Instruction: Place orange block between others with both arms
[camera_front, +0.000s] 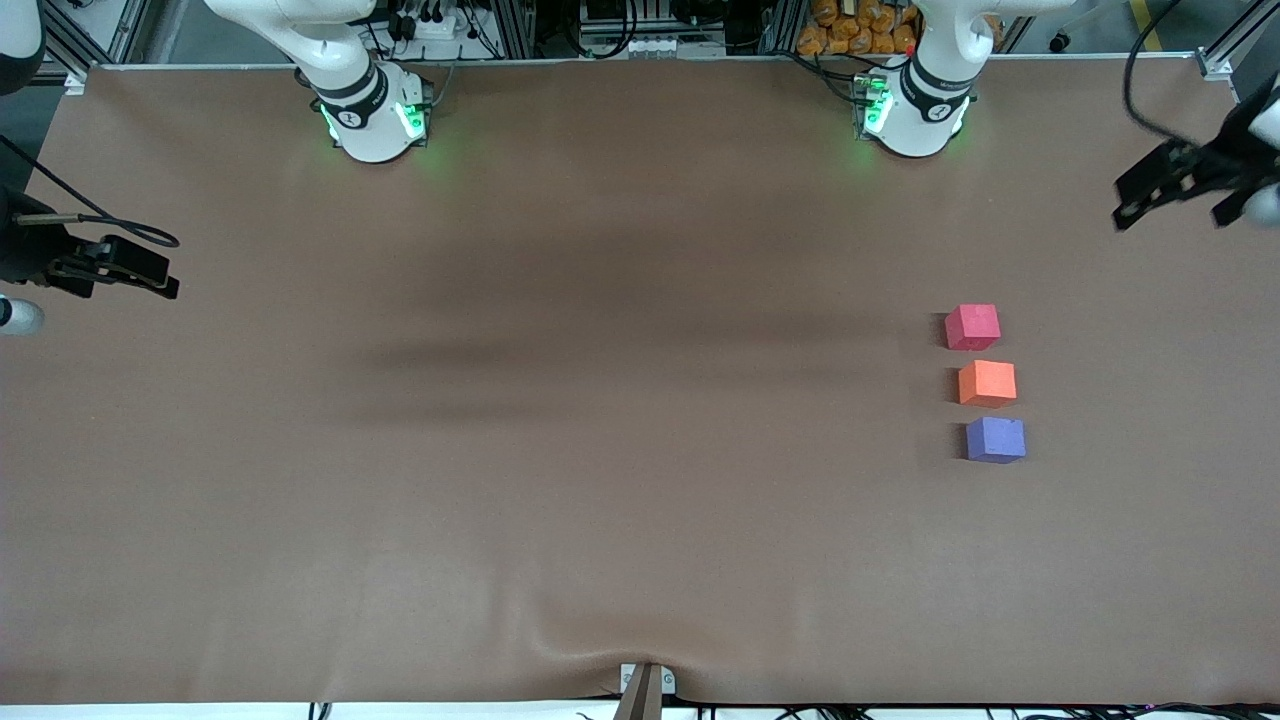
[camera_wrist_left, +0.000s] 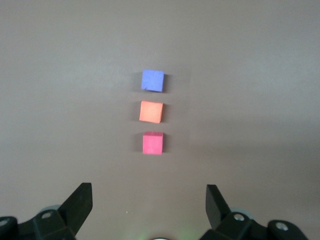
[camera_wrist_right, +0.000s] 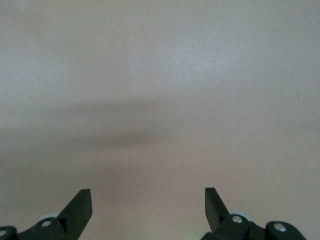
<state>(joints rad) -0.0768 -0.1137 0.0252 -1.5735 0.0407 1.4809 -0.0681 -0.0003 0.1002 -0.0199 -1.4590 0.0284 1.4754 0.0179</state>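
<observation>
Purple block (camera_front: 995, 440): lower right of the front frame, nearest the camera.
Orange block (camera_front: 987, 383): already between the others, small gaps each side.
Red-pink block (camera_front: 972, 327): farthest of the row.
Left end effector (camera_front: 1175, 190): released, empty, right edge, above the table (camera_front: 560, 520).
Right end effector (camera_front: 120, 268): released, empty, left edge.
Risk: a return pass could nudge the row.
Hidden: both arms mostly cut off.

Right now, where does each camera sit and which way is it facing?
Front view: high across the table, facing both bases; left gripper and right gripper wait open at its ends.
Left wrist view: looks down past its fingers at the purple-blue cube, orange block, red-pink cube.
Right wrist view: its fingers, bare table.
Front and left wrist views share the cubes.
</observation>
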